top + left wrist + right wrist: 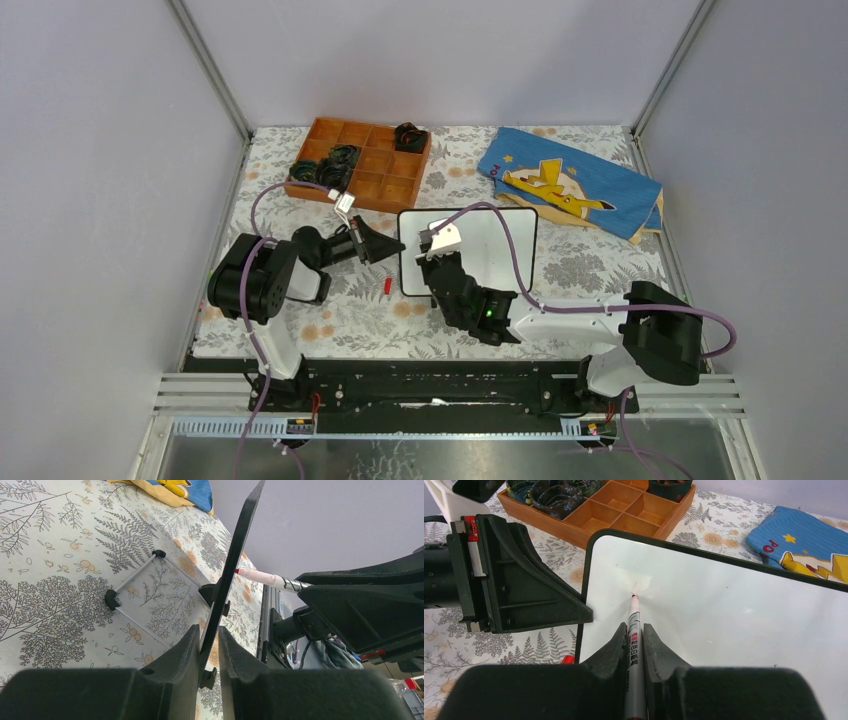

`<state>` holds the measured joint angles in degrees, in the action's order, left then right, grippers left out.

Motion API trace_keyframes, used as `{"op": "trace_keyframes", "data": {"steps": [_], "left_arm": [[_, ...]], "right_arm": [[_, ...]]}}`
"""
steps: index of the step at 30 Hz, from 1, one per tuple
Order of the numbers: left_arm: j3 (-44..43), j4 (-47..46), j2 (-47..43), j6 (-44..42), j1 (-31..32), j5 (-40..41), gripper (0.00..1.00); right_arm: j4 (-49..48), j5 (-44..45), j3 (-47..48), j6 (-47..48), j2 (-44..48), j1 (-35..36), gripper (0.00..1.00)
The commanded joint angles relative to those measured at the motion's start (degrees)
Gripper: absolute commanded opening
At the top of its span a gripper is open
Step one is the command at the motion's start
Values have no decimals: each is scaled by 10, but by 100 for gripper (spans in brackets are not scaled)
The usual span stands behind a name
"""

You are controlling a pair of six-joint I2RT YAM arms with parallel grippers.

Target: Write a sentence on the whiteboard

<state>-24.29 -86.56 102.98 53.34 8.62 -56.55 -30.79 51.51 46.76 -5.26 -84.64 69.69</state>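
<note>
Whiteboard (497, 245), half hidden by right gripper (635, 631) pinching marker (633, 614), is clamped by left gripper (210, 639).

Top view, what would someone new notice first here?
The whiteboard at centre, its left edge clamped by the left hand while the right hand touches a marker tip to its blank face. Behind it, a blue cloth with a yellow figure lies far right and a wooden tray far left.

Ahead of me on the floral tablecloth (590, 270), a wooden compartment tray (385, 165) of black items (410, 136) sits left of a blue cloth (570, 180).
</note>
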Motion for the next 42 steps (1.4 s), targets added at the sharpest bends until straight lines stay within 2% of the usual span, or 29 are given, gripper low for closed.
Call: {"op": "trace_keyframes", "data": {"steps": [1, 15, 28, 42], "left_arm": [[0, -27, -10, -16, 4, 3, 25], [0, -26, -11, -17, 6, 2, 20], [-1, -25, -13, -17, 7, 2, 20], [-1, -24, -16, -18, 10, 2, 20]], "right_arm": [[15, 29, 1, -15, 13, -3, 0], [51, 40, -28, -46, 37, -3, 0], [32, 30, -16, -26, 93, -3, 0], [25, 18, -5, -27, 66, -25, 0]]}}
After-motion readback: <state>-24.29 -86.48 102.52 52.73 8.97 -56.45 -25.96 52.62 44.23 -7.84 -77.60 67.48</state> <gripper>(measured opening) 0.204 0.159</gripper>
